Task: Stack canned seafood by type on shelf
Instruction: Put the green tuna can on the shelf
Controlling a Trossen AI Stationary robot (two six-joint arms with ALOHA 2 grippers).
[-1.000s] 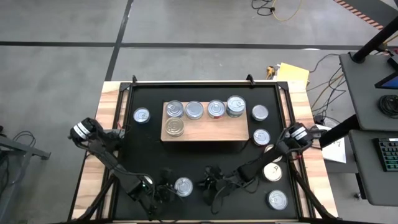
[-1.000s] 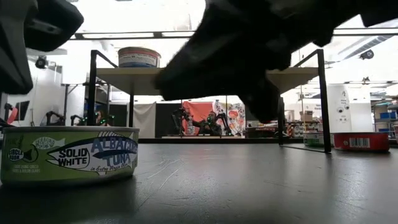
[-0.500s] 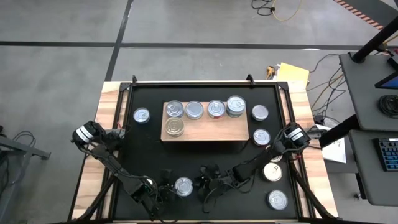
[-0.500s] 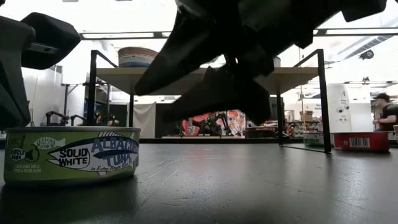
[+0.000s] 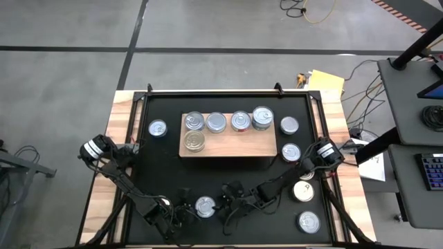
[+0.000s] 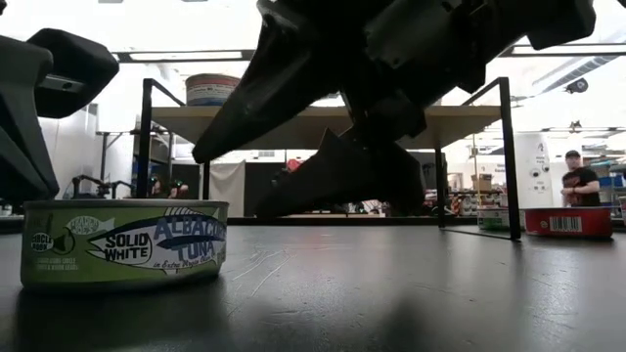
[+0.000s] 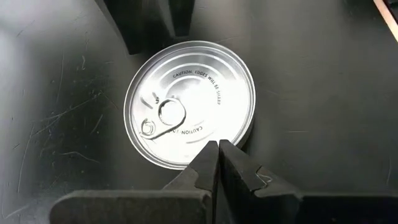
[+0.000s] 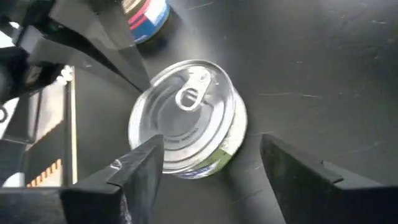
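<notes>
Right fingers (image 8: 205,180) wider — tuna can (image 5: 204,206) between

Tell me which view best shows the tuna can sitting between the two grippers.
The left wrist view: the tuna can fills it, lid and pull tab plainly seen. The right wrist view shows it tilted between the right gripper's open fingers; the low view shows only its label; the high view shows it small.

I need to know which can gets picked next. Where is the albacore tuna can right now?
In the high view the albacore tuna can sits on the black mat near the front edge, between the shut left gripper and the open right gripper.
</notes>
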